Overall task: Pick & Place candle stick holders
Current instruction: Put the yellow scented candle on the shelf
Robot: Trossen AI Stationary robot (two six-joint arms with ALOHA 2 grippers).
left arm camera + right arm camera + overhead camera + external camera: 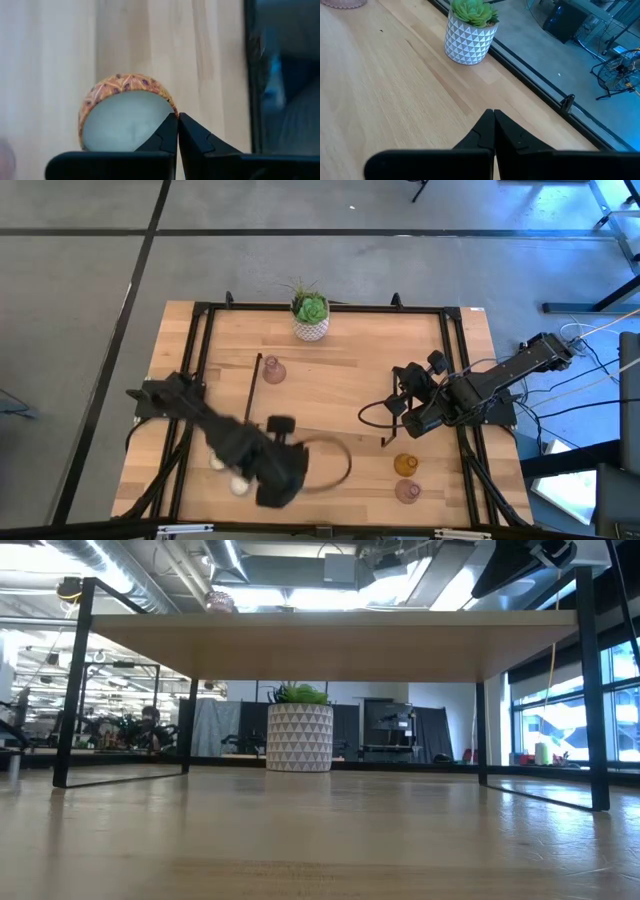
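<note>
Hovering over the surface's [340, 395] near-left corner, the left claw [177, 131], tips pressed together and holding nothing, points at a cream-white candle holder with a patterned rim [125, 117], moving away from it; the right claw [493, 127], likewise pressed together, waits mid-right.

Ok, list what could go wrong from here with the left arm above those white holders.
1. The left hand is shut well above a patterned holder, not around it; coming down shut could shove or roll the piece instead of gripping it.
2. The cream holders lie near the table's front edge, half hidden under the arm, so a nudge might push one off.
3. The right hand waits shut above the table.
</note>
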